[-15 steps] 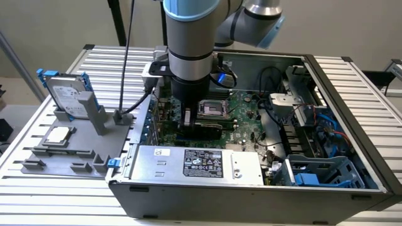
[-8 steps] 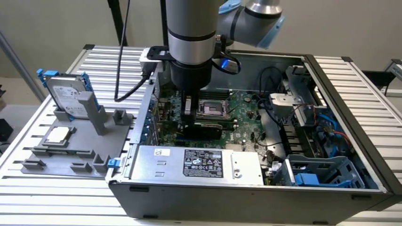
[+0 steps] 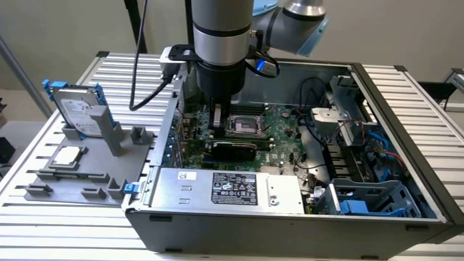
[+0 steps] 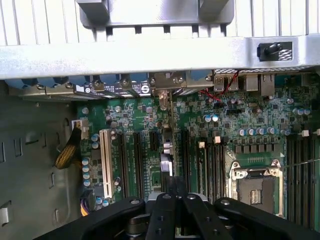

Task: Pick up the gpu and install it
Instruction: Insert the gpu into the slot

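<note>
Currently shut on nothing, gripper down inside the case. Card seated edge-on directly below the fingers, long axis parallel to the motherboard expansion slots, bracket end toward the rear wall.

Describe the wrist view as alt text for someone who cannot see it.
The shut gripper hangs empty over the green motherboard inside an open computer case. An empty processor socket sits beside it.
</note>
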You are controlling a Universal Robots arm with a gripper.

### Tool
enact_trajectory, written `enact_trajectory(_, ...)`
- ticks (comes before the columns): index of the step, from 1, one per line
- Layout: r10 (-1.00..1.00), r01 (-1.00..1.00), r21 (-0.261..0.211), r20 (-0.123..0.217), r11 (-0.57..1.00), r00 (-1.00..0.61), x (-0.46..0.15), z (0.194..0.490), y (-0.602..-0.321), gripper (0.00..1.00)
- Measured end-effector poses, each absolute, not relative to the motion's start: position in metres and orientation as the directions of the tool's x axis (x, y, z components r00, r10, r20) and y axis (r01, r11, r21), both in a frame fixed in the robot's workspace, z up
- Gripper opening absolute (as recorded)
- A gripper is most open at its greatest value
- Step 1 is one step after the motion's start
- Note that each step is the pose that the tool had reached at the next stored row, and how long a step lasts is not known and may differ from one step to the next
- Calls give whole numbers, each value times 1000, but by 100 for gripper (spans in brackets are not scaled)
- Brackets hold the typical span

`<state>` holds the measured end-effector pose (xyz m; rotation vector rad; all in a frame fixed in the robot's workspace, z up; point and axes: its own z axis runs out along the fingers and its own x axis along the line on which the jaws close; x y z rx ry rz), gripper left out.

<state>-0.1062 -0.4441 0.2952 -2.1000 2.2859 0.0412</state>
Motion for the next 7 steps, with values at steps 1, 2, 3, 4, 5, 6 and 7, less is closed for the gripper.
enact_trajectory(1, -995, -996, -6, -45, 85, -84, -106, 295, -444, 11)
enact_trajectory(2, -995, -996, -6, -45, 85, -84, -106, 295, -444, 11)
enact_trajectory(3, -995, -996, -6, -45, 85, -84, -106, 295, -444, 11)
enact_trajectory(4, -995, -996, -6, -45, 85, -84, -106, 295, -444, 11)
enact_trajectory(5, -995, -996, -6, -45, 85, -84, -106, 295, -444, 11)
enact_trajectory(6, -995, -996, -6, -45, 85, -84, -106, 295, -444, 11)
enact_trajectory(7, -995, -996, -6, -45, 85, -84, -106, 295, -444, 11)
